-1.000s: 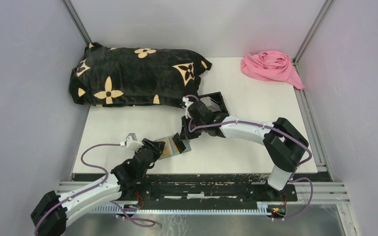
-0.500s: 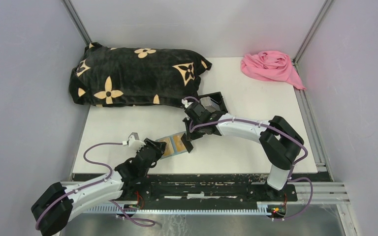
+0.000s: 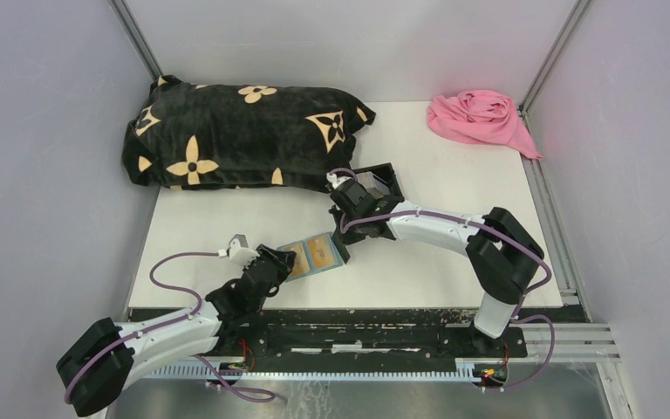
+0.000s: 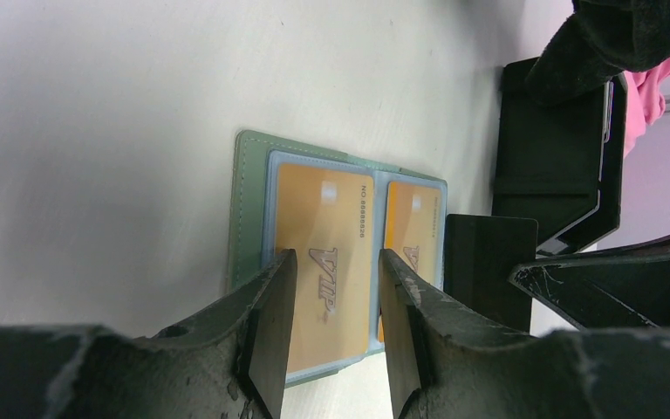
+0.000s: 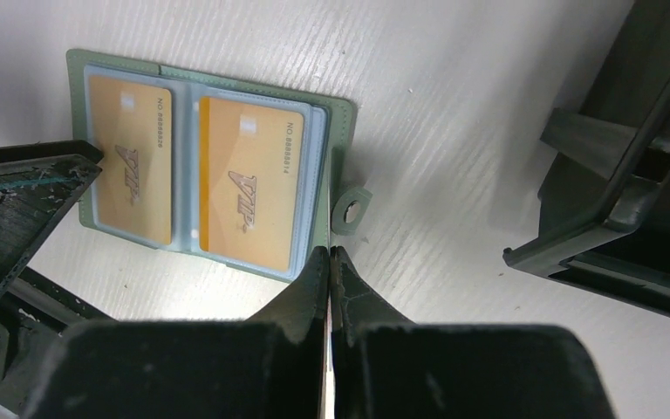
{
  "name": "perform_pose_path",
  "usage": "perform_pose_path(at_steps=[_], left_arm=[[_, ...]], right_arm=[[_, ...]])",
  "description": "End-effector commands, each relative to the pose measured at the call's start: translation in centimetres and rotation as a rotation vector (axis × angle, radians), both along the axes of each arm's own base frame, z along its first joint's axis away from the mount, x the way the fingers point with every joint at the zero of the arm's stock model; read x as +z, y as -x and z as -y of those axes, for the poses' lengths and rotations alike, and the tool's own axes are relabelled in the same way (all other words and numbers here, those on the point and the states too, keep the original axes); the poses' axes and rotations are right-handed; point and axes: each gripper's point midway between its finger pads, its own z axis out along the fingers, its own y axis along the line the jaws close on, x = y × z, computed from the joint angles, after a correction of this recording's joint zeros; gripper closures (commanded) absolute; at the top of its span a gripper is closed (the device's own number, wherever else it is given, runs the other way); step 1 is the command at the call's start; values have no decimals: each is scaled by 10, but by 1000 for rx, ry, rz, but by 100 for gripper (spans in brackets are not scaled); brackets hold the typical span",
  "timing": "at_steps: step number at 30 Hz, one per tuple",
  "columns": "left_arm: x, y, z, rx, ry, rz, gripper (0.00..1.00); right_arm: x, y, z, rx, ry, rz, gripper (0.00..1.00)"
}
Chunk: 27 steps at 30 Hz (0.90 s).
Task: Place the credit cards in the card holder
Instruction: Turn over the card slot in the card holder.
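Note:
The sage-green card holder lies open on the white table near the front edge. Two tan credit cards sit in its pale slots, one in the left half and one in the right half. My left gripper is open, its fingers straddling the left card just above the card holder. My right gripper is shut, with a thin black card between its fingers. Its tips are beside the card holder's right edge, just below the snap tab.
A black open-topped box stands just behind the right gripper. A black blanket with tan flowers fills the back left. A pink cloth lies at the back right. Grey walls enclose the table.
My right gripper has pulled back off the card holder toward the black box, uncovering the card in the right half. The left gripper has barely moved.

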Motion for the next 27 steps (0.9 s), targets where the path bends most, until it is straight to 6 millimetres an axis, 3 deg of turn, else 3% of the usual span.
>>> perform_pose_path(at_steps=[1,15,27], left_arm=[[-11,4,-6,-1,-49,-38,53],[-13,5,-5,-5,-48,-43,53],[-16,5,-5,-5,-58,-53,53]], right_arm=[[21,-12,-5,-22,-74,42,99],[13,-11,-13,-38,-217,-65,99],[24,-10,-15,-42,-277,-68,99]])
